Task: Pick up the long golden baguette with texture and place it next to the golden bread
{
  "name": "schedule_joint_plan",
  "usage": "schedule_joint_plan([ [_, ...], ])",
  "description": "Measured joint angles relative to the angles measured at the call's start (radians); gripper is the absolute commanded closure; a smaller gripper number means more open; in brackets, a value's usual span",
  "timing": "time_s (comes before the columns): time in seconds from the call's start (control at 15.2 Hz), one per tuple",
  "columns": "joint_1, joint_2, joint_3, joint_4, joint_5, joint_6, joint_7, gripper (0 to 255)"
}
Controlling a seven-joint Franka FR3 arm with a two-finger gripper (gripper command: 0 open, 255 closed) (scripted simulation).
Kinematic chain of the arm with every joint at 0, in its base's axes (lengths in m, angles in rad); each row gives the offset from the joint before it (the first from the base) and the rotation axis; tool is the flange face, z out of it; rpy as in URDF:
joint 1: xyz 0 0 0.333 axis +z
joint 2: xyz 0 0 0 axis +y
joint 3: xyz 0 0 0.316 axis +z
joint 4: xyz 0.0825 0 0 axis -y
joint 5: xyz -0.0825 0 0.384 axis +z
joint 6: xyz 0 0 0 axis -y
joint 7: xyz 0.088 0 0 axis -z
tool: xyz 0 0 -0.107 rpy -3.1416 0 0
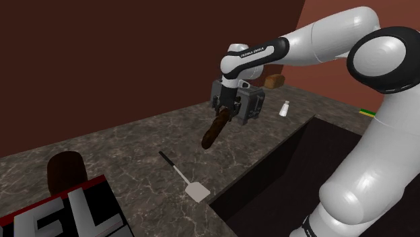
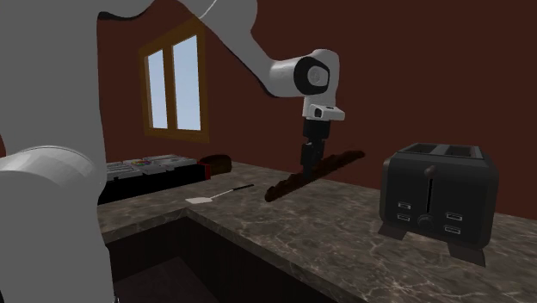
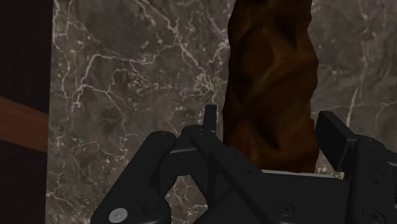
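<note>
1. I see the jaws clamped on the baguette, one on each side.
2. It hangs tilted in the air above the surface, touching nothing else.
3. The bread sits well apart, beyond the toaster.

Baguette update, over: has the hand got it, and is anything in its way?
Black hand shut on baguette. Baguette tilted above counter, not yet by the bread. Toaster stands between hand and bread.
</note>
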Motion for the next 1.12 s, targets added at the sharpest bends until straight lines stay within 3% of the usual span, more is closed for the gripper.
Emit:
schedule_joint_plan([
  [0.86,-0.002,-0.045,-0.001,0.117,0.003,-0.161,0.007,255],
  [1.12,0.034,-0.036,0.034,0.130,0.004,-0.162,0.077,255],
])
